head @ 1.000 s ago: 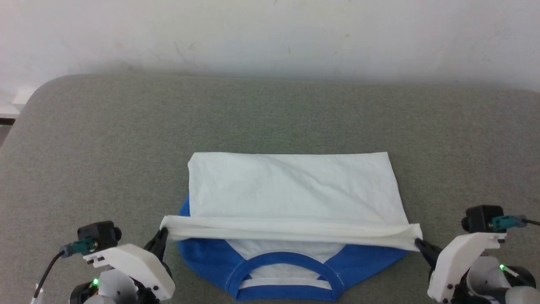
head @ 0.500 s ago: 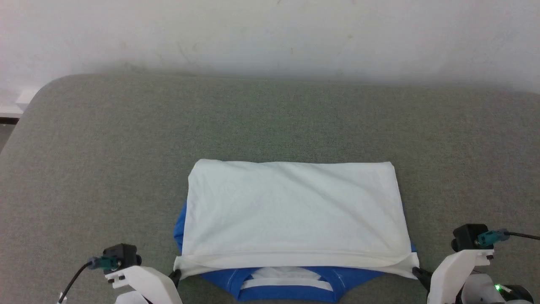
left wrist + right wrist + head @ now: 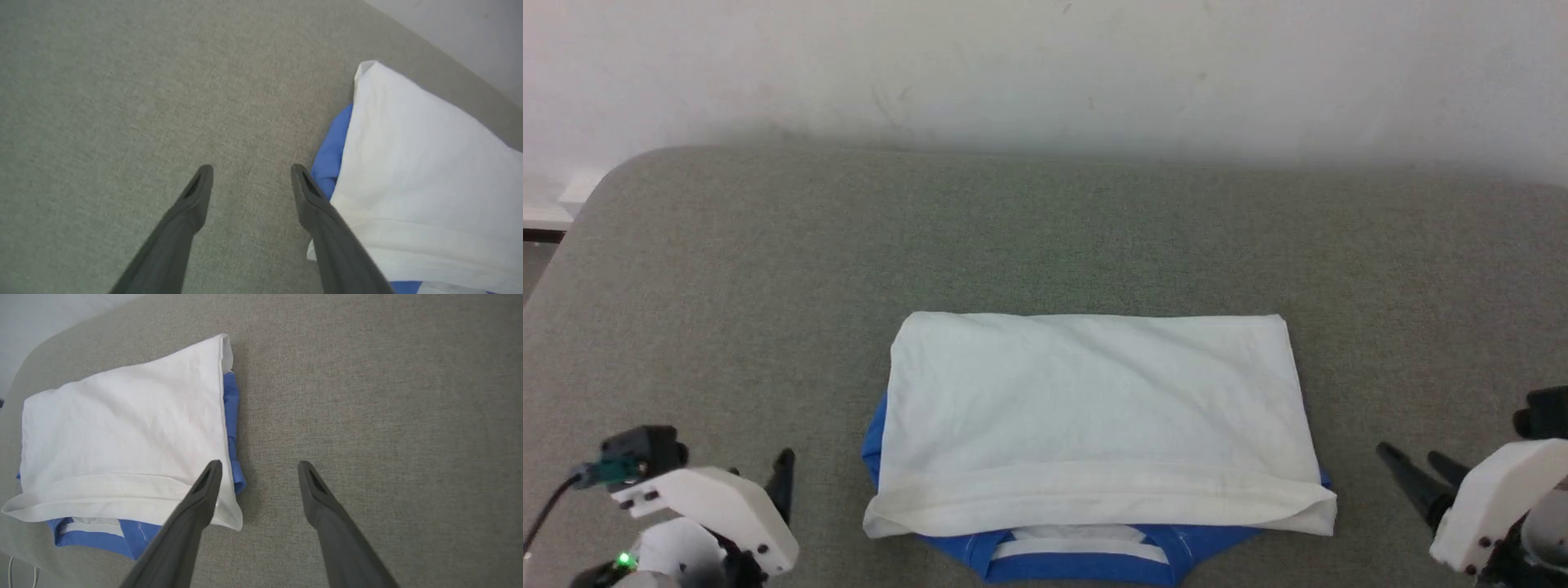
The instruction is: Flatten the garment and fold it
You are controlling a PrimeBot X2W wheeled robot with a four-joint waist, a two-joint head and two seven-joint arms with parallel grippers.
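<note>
- Finds the shirt lying as a white rectangle on the near middle of the grey surface, with the lower half doubled over the chest toward the robot.
- Leaves the hem as the front edge of the top layer, slightly rumpled, stopping just short of the blue neckband that peeks out beneath. Probably laid so to bring hem toward collar and halve the length.
- Shows blue sleeve cloth poking out along the left side and at the right front corner. Suggests sleeves tucked underneath to keep the packet narrow.
- Puts the left hand just beside the left front corner, fingers spread wide, holding nothing, bare surface between them.
- Puts the right hand just beside the right front corner, likewise wide and empty. One finger crosses that corner in the right wrist view; cannot tell whether touching.
- Reads both positions, one at each hem corner, as suited to a two-handed fold, with open fingers letting the cloth lie undisturbed.
- Judges this fold made, with perhaps some smoothing of the front edge, or another fold, yet to do.
- Ends at a pale wall behind the surface.
</note>
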